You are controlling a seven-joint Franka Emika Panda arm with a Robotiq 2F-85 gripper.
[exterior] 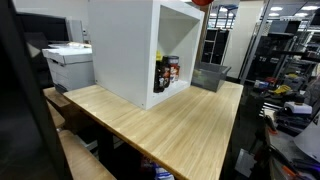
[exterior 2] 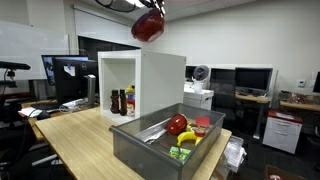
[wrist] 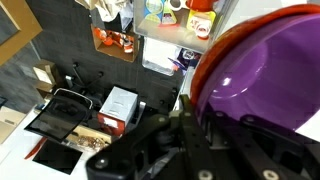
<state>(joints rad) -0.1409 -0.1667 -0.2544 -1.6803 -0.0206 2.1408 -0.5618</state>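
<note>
My gripper (exterior 2: 150, 10) is raised high above the white box (exterior 2: 160, 80) and is shut on the rim of a bowl (exterior 2: 148, 27). The bowl is red outside and purple inside. In the wrist view the bowl (wrist: 262, 70) fills the right side, with the black fingers (wrist: 190, 125) clamped on its edge. In an exterior view only a red sliver of the bowl (exterior: 200, 3) shows at the top edge, above the white box (exterior: 125, 50).
The white open-fronted box holds dark bottles (exterior 2: 122, 101) (exterior: 166, 73) on the wooden table (exterior: 170, 125). A grey plastic bin (exterior 2: 140, 145) holds toy food, including a red piece (exterior 2: 177, 124) and a banana (exterior 2: 188, 138). A printer (exterior: 68, 62) and monitors (exterior 2: 68, 78) stand nearby.
</note>
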